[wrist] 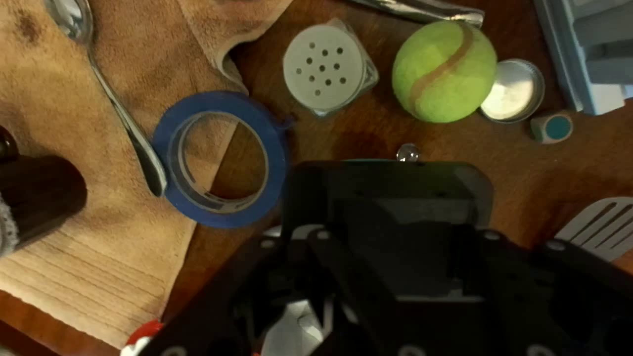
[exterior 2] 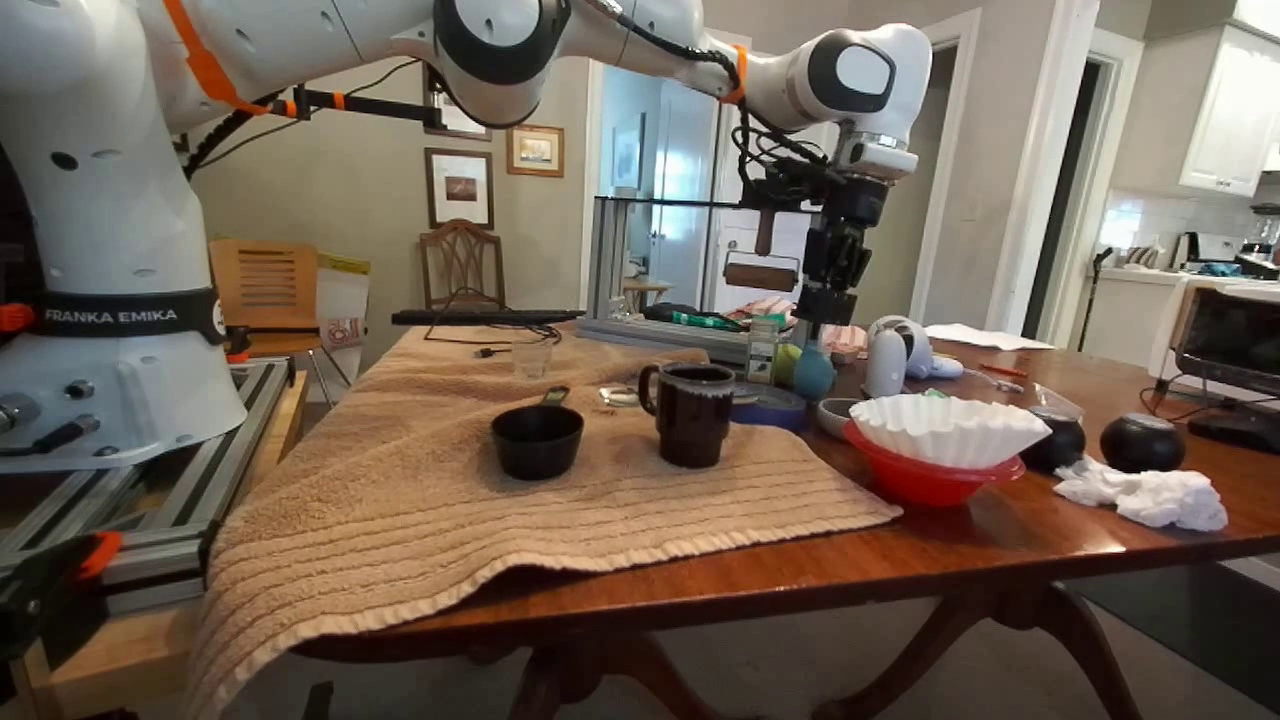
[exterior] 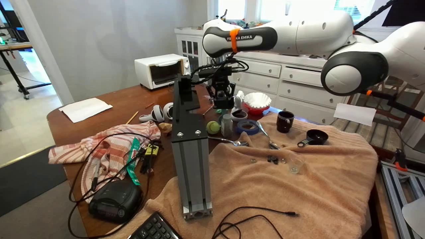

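Note:
My gripper (exterior: 222, 94), pointing down above the table, is shut on a dark box-shaped thing (wrist: 405, 180) with rounded corners. What it is exactly is too dark to tell. In both exterior views this thing hangs just under the fingers. A teal rounded object (exterior 2: 813, 372) stands below it, mostly hidden in the wrist view. Around the gripper lie a roll of blue tape (wrist: 275, 165), a jar with a holed white lid (wrist: 324, 66), a tennis ball (wrist: 445, 71), a small clear bead (wrist: 408, 153) and a metal lid (wrist: 512, 91).
A tall metal frame (exterior: 192, 166) with a black top stands beside the gripper. A dark mug (exterior 2: 695, 415), black scoop (exterior 2: 538, 442) and red bowl (exterior 2: 930, 487) with paper filters are nearby. A slotted spatula (wrist: 601, 225), spoon (wrist: 123, 118) and the grooved end of the frame's base lie below.

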